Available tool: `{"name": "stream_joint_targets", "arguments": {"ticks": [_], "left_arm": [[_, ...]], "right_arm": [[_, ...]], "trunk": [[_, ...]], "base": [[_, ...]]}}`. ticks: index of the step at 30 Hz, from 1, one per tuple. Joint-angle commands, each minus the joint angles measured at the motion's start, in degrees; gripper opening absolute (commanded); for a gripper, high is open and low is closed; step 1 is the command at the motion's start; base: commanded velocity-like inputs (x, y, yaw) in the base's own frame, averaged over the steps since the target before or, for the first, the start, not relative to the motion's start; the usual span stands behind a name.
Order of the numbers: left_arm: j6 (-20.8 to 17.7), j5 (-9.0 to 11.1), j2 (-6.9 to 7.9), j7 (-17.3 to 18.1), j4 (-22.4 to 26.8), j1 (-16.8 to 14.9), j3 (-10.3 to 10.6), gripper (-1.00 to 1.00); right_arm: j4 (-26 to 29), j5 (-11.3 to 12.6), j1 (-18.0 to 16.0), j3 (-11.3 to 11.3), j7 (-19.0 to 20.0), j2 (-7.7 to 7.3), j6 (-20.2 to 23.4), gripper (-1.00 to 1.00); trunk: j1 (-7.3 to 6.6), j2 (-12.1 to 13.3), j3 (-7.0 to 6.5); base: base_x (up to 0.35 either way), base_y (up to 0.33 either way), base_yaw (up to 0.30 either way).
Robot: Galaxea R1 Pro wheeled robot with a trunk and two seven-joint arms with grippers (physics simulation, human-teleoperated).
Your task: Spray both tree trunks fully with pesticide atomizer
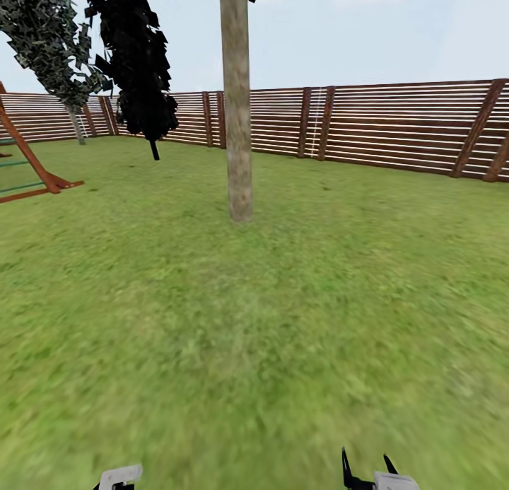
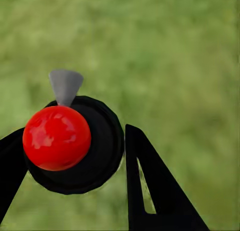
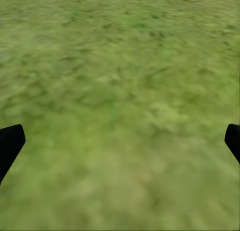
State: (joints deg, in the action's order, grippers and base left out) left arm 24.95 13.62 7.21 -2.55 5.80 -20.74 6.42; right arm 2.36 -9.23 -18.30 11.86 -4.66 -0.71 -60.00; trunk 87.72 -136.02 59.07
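Grass lawn (image 1: 318,320) spreads before us; at twelve o'clock one pale tree trunk (image 1: 237,108) stands unobstructed before the slat fence (image 1: 396,126). Our left gripper (image 2: 75,151) pinches the pesticide atomizer (image 2: 75,146); our right gripper (image 3: 120,141) is spread.

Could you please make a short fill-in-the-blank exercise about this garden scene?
1. The left gripper holds the atomizer, which has a ____ round top.
2. The right gripper has its fingers spread ____ over the grass.
3. The thick tree trunk stands before a wooden ____.

Missing words: red; open; fence
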Motion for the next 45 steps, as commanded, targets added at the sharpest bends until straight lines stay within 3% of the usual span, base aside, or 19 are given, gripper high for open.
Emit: {"name": "stream_joint_targets", "arguments": {"ticks": [1, 45], "left_arm": [[-0.02, 0.00, 0.00, 0.00, 0.00, 0.00, -0.01, -1.00], [-0.07, 0.00, 0.00, 0.00, 0.00, -0.01, -0.01, -1.00]], "right_arm": [[0.01, 0.00, 0.01, -0.01, 0.00, 0.01, 0.00, 1.00], [-0.04, 0.00, 0.01, -0.05, 0.00, 0.01, 0.00, 1.00]], "trunk": [[0.00, 0.00, 0.00], [0.00, 0.00, 0.00]], "base": [[0.338, 0.000, 0.000], [0.338, 0.000, 0.028]]}}
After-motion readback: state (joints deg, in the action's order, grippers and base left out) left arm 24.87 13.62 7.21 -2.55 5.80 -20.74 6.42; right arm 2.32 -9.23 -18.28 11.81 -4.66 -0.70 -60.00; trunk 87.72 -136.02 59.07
